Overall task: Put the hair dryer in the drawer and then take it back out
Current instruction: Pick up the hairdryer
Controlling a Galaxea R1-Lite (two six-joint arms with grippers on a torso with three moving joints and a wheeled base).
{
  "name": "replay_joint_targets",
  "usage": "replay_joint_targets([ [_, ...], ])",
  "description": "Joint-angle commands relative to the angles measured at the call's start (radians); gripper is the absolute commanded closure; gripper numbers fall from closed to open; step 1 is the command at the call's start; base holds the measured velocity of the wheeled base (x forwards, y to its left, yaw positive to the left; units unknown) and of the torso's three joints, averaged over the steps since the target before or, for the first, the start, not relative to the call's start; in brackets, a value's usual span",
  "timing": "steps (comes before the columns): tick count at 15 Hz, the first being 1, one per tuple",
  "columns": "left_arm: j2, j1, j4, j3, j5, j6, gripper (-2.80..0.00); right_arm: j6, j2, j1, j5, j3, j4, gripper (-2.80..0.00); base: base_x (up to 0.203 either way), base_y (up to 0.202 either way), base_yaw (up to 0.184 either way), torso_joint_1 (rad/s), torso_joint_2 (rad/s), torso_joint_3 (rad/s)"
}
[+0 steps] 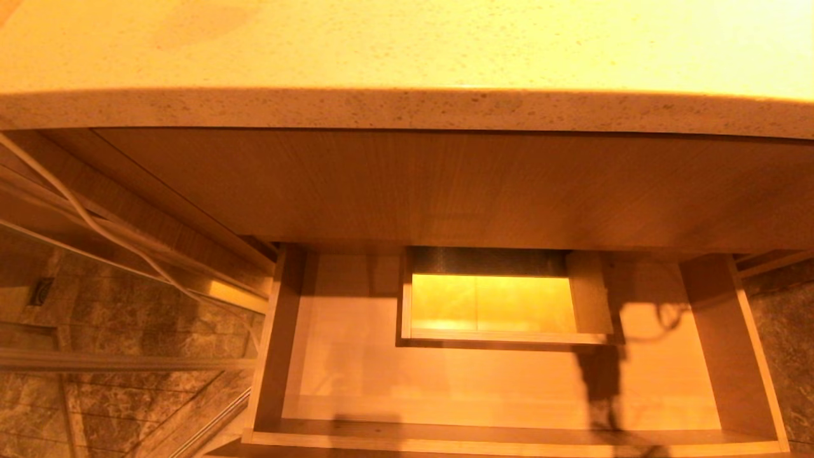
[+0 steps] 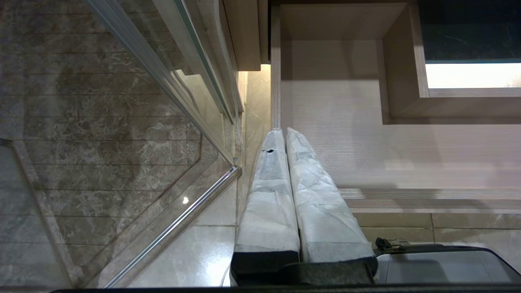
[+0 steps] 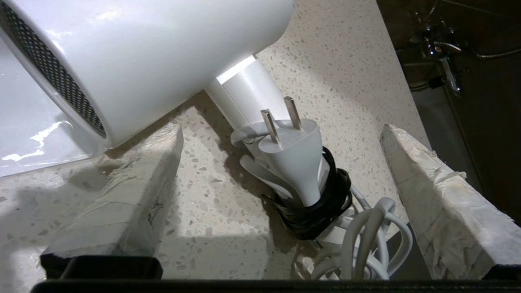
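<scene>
Right now we are at the opening step: the hair dryer [image 3: 134,53] is not yet picked up, and it lies on the speckled stone worktop [image 3: 342,81], its white barrel close to a glossy white basin [image 3: 24,122] at one side. Its folded handle [image 3: 248,93] points toward our right gripper [image 3: 281,162], and the cord [image 3: 366,240] is bundled against that handle with a black strap [image 3: 325,203], the two-pin plug [image 3: 293,150] standing up out of the bundle.

Our right gripper's fingers [image 3: 134,191] stand wide apart, one on each side of the handle and cord bundle, holding nothing and touching nothing that we can see. Our left gripper [image 2: 285,140] is parked low beside the drawer's left front corner, its taped fingers [image 2: 313,195] pressed together and empty.

The drawer [image 1: 445,439] is already pulled out beneath the worktop's front edge, and its floor shows only the boxed rectangular cutout [image 1: 591,292] near the back.

We judge that the next move calls for easing the right gripper forward so the fingers straddle the handle, then closing on it. The loose cord loops and the upright plug lie in the way, so we should take the handle together with the strapped bundle and avoid pinching the pins. After that comes the carry over the worktop's front edge and down into the open drawer.
</scene>
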Motion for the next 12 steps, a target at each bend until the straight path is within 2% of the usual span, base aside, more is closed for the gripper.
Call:
replay_joint_targets([
  [1,0.0,0.0,0.0,0.002,0.0,0.0,0.0,0.001,-0.02,-0.018,-0.003,0.002,0.01,-2.8,0.0,0.0,0.0,0.0,0.0,0.0],
  [6,0.0,0.0,0.0,0.002,0.0,0.0,0.0,0.001,-0.071,-0.05,-0.009,0.073,0.086,-2.8,0.0,0.0,0.0,0.0,0.0,0.0],
  [12,0.0,0.0,0.0,0.002,0.0,0.0,0.0,0.03,-0.063,-0.076,-0.006,0.07,0.123,-2.8,0.0,0.0,0.0,0.0,0.0,0.0],
])
